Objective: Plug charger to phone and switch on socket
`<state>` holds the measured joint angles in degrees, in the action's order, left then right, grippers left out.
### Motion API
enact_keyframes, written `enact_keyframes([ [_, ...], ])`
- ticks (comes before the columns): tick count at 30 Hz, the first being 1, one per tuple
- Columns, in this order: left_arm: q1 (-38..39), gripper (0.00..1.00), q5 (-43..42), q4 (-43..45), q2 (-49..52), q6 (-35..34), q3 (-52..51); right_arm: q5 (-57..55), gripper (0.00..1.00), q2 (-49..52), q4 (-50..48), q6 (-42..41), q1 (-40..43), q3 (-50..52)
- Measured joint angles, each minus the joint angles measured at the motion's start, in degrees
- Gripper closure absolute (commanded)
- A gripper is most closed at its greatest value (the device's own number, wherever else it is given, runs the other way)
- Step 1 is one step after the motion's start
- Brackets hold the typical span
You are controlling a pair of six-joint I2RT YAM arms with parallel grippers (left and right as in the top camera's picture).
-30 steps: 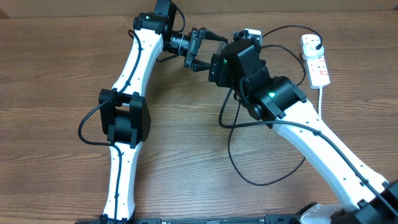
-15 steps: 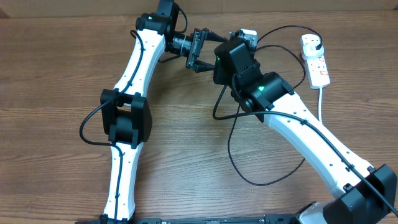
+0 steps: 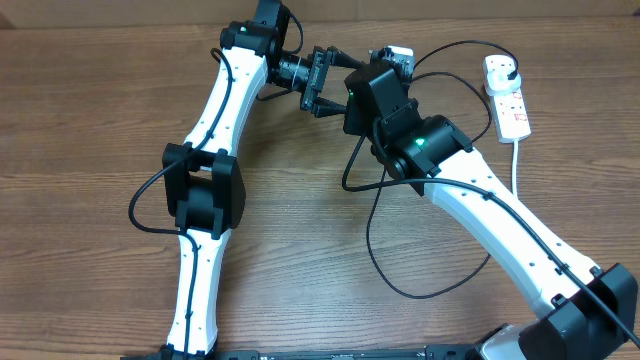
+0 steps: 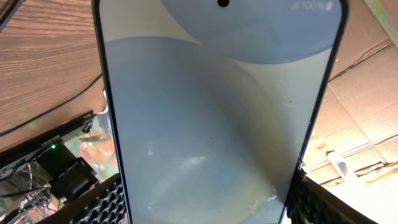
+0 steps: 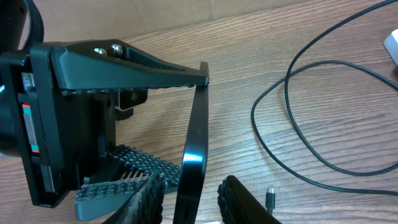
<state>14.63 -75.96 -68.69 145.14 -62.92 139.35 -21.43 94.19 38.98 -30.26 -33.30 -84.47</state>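
Versus a second back: right arm has swung up-left in the overhead frame, its wrist now tight against the left gripper [image 3: 338,88]. From half a second back to now, no visible shift. Left arm, socket and cable loops sit as before.

Left jaws pinch the phone [image 4: 217,124] across its width, ribbed pads at both long edges in the left wrist view, pale screen filling that frame. In the right wrist view the phone stands edge-on, held off the counter [image 3: 80,200]. It sits upper centre of the overhead frame, mostly hidden under the right wrist. Right gripper [image 5: 191,182] straddles the phone's near end, one finger each side, jaws narrower than a second back; contact or slim gap, cannot tell.

Charger [image 5: 255,121] cable loops loose on the counter right of the phone. Connector tip [image 5: 270,198] lies flat on the wood just right of the right jaws, touching neither phone nor fingers. Plug [image 3: 511,68] sits in the socket [image 3: 510,100], upper right of the overhead frame, well apart from both grippers.

Edges/room: both grippers work close to the counter's far edge along the frame top, tan wall behind; socket near that edge too. Wide wood shows at left and lower middle; a cable loop crosses middle right beside the right arm
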Motion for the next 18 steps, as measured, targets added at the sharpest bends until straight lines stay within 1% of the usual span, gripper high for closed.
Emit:
enact_keyframes([
  [2, 0.0, 0.29, 0.1, 0.0, 0.0, 0.0, 0.0, 0.0, 0.73, 0.0, 0.0, 0.0, 0.0, 0.0],
  [6, 0.0, 0.29, 0.2, 0.0, 0.0, 0.0, 0.0, 0.0, 0.78, 0.2, -0.4, 0.2, 0.1, 0.0],
  [18, 0.0, 0.28, 0.4, 0.0, 0.0, 0.0, 0.0, 0.0, 0.8, 1.7, -1.2, 0.1, 0.6, 0.0],
])
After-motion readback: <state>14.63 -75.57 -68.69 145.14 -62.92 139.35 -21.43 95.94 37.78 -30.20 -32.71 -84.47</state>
